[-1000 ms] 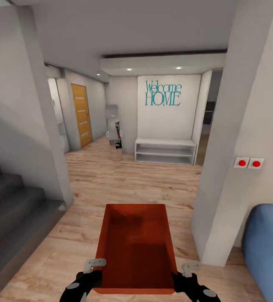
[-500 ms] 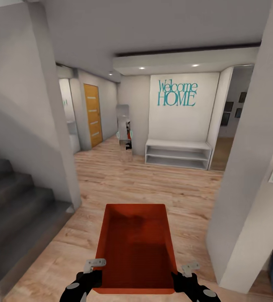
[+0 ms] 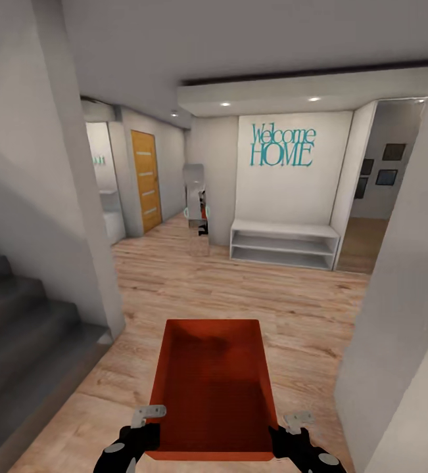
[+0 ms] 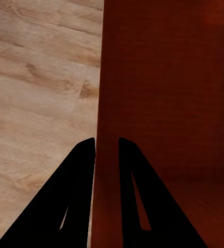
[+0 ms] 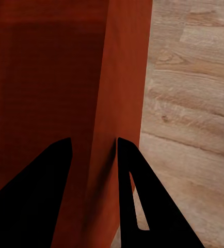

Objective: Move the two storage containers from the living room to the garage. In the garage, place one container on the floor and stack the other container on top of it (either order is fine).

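Carrying step: orange-red storage container (image 3: 212,387) held out front between both grippers, above the wood plank floor (image 3: 240,295). Left gripper (image 3: 146,426) pinches the bin's left wall, one finger inside, one outside; right gripper (image 3: 291,428) clamps the right wall the same way (wrist views confirm). Judgement: keep both pinches level and drive slowly so the bin doesn't twist. Obstacles: grey stairs (image 3: 23,328) off the left gripper's side, white wall corner (image 3: 398,341) close beside the right gripper. Far ahead: white shelf bench (image 3: 284,243), "Welcome HOME" lettering (image 3: 283,146), wooden door (image 3: 146,179).
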Controlling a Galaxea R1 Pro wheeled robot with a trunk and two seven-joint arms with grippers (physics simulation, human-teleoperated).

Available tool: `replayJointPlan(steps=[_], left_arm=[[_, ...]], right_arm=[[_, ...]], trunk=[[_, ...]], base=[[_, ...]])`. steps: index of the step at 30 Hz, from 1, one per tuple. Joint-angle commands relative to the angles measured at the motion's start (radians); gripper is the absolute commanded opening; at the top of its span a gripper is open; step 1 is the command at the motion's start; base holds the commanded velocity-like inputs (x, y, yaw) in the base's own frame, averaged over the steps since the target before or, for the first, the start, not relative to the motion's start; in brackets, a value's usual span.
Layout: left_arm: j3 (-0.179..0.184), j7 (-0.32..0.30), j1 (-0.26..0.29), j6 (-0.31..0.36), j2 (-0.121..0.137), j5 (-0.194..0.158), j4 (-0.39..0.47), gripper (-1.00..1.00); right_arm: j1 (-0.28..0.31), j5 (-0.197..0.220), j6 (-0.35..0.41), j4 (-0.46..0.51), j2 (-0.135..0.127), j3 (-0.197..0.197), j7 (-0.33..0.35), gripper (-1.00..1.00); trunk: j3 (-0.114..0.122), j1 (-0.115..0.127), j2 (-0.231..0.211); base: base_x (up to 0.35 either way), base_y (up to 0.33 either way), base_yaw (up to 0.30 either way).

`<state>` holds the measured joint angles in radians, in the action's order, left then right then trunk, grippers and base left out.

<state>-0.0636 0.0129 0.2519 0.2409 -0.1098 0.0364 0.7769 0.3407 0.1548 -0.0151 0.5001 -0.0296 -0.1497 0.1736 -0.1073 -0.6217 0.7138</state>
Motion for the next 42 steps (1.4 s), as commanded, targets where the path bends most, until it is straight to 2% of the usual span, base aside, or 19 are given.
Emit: replayJointPlan(steps=[1,12,22,42], left_arm=[[-0.051,0.004,0.001,0.006,0.000,0.005,0.015,-1.00],[-0.051,0.004,0.001,0.006,-0.001,0.005,0.015,-1.00],[-0.050,0.004,0.001,0.006,-0.001,0.005,0.015,-1.00],[-0.050,0.004,0.001,0.006,-0.001,0.005,0.015,-1.00]], right_arm=[[0.000,-0.069,-0.002,0.000,-0.003,-0.024,0.021,-1.00],[0.000,-0.069,-0.002,0.000,-0.003,-0.024,0.021,-1.00],[0.000,-0.069,-0.002,0.000,-0.003,-0.024,0.021,-1.00],[0.000,-0.069,-0.002,0.000,-0.003,-0.024,0.021,-1.00]], trunk=[[-0.002,-0.001,0.001],[-0.002,-0.001,0.001],[-0.002,-0.001,0.001],[-0.002,-0.001,0.001]], base=[[0.329,0.000,0.000],[0.329,0.000,0.011],[0.329,0.000,0.149],[0.329,0.000,0.006]])
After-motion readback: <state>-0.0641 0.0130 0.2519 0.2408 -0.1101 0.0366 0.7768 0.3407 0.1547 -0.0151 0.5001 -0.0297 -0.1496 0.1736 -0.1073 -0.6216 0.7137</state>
